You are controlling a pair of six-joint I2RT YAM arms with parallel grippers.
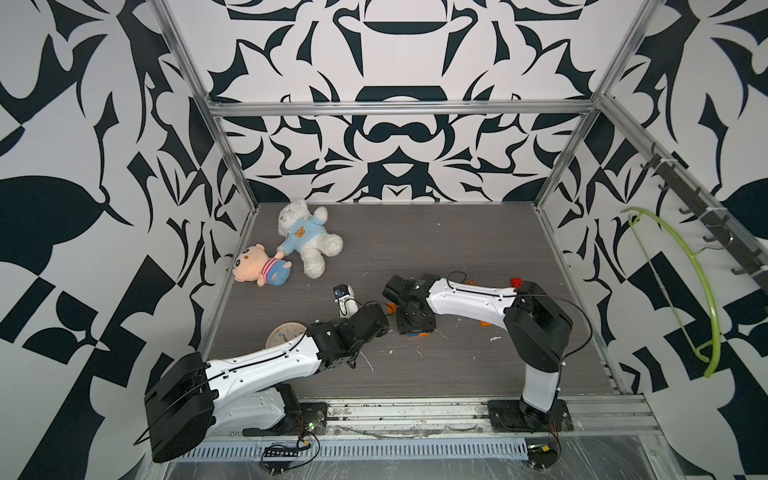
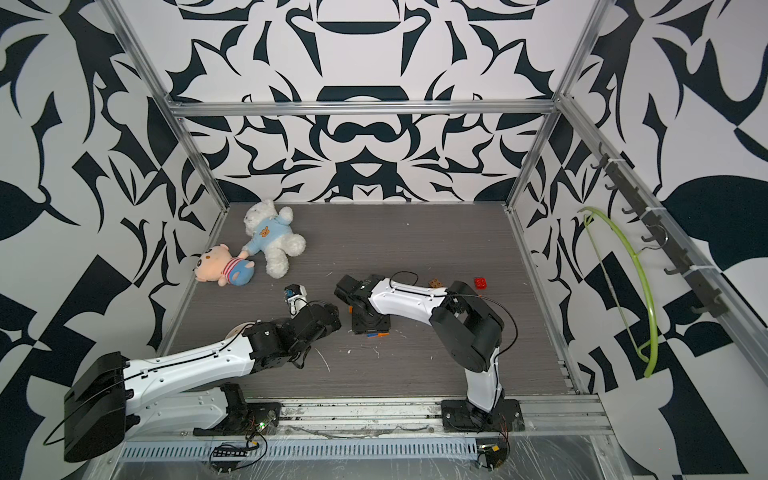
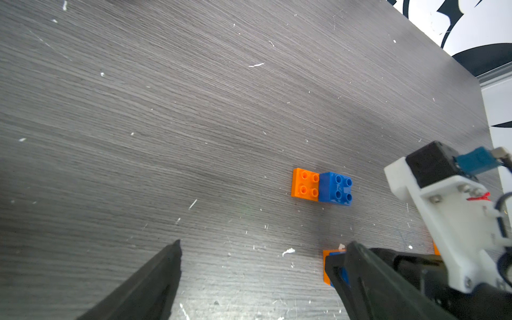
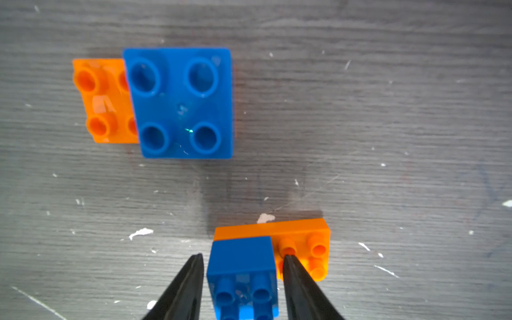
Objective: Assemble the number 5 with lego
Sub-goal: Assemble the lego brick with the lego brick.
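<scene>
The right gripper is spread narrowly astride a blue brick seated on an orange brick on the tabletop. It should be lifted straight up, so the stack is not dragged. The left gripper is held spread, empty.

Both top views are looking steeply down from high up over the whole table, nearly identical. The right wrist cam is pointing down close-up, the left one slantwise from farther off, both catching the same blue-on-orange lego pair.
</scene>
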